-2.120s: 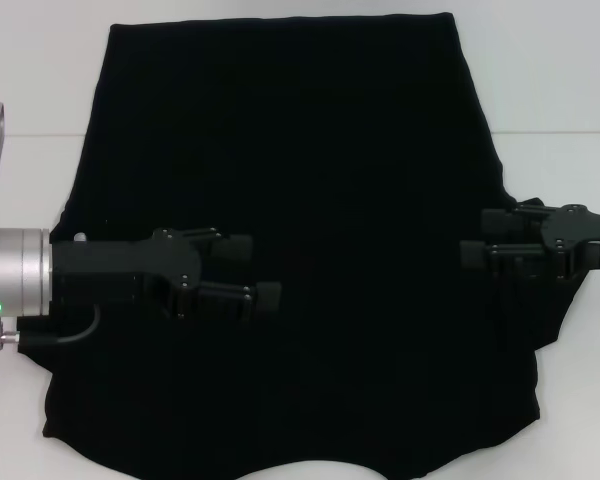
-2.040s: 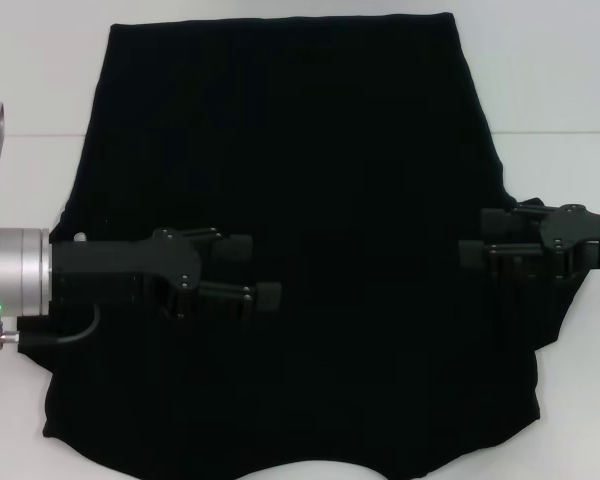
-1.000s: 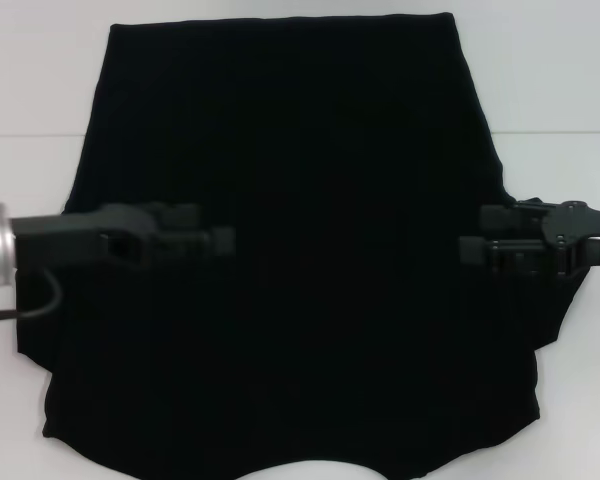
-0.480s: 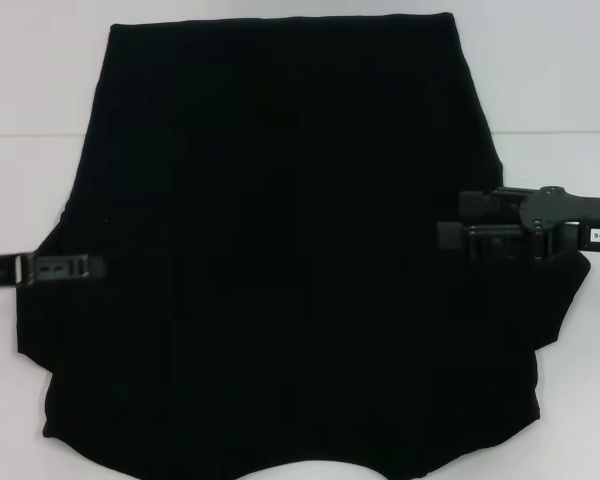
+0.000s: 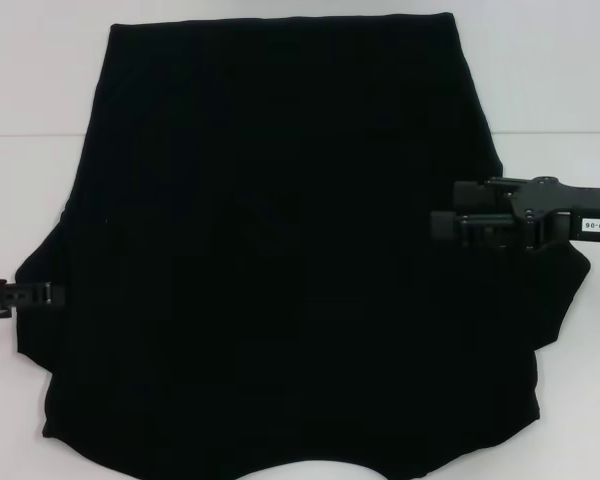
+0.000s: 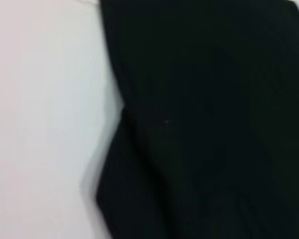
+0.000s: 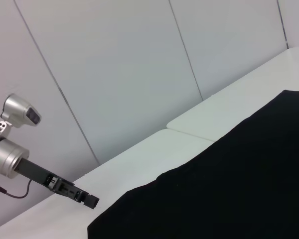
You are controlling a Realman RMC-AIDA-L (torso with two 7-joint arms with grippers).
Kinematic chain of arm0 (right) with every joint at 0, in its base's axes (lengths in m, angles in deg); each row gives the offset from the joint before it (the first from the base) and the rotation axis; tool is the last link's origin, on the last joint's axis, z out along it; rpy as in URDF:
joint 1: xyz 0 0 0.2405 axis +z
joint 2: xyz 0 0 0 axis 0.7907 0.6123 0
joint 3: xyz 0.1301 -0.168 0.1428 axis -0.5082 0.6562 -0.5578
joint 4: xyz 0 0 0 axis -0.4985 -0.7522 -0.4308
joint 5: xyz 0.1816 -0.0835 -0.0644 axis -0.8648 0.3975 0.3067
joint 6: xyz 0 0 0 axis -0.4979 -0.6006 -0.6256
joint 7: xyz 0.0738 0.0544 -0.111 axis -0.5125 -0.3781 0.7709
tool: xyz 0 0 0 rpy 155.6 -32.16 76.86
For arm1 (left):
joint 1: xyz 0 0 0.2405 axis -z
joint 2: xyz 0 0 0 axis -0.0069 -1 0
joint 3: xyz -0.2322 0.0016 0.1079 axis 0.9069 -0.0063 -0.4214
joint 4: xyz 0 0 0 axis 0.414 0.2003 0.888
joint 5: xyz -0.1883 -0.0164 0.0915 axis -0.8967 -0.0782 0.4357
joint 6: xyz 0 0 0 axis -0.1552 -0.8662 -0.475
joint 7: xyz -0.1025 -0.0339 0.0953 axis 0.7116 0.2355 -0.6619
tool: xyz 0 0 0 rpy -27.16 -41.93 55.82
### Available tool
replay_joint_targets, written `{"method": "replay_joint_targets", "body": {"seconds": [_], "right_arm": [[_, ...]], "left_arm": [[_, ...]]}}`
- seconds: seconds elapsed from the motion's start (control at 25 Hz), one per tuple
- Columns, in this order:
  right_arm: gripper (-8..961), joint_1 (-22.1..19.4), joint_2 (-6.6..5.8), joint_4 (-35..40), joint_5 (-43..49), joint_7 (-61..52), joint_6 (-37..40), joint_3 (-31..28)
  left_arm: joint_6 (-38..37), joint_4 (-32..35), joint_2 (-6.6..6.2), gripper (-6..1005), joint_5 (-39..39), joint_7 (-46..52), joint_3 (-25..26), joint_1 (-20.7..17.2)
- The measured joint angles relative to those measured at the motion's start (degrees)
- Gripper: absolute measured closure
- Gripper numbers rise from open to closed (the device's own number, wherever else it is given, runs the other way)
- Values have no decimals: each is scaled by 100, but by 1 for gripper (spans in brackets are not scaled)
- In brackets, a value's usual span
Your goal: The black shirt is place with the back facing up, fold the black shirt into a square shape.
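Observation:
The black shirt [image 5: 280, 250] lies spread flat over most of the white table [image 5: 550, 80], its straight edge at the far side. My right gripper [image 5: 442, 208] is open and hovers over the shirt's right side, pointing towards its middle, with nothing between the fingers. My left gripper [image 5: 48, 294] is at the shirt's left edge by the sleeve, low near the table, seen edge-on. It also shows far off in the right wrist view [image 7: 91, 201], at the shirt's [image 7: 229, 184] corner. The left wrist view shows the shirt's edge [image 6: 214, 124] on the table.
The white table [image 6: 40, 99] shows bare along the left, right and far sides of the shirt. A seam line crosses the table behind [image 5: 560, 133]. Grey wall panels [image 7: 114, 74] stand beyond the table's edge.
My left gripper has drawn back leftward from over the shirt to its left edge. My right gripper has moved a little farther away and inward over the shirt.

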Motion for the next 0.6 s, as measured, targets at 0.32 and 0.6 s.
{"method": "replay_joint_targets", "body": {"seconds": [0.32,0.6], "right_arm": [[71,6,5,7,-11,-67,-48,0],[70,7,6,35,-20,-68,-58,0]], "left_arm": [[364,-212,14,50,190,103,-147,24],[401,-323,25,50,194,85,-176,27]]}}
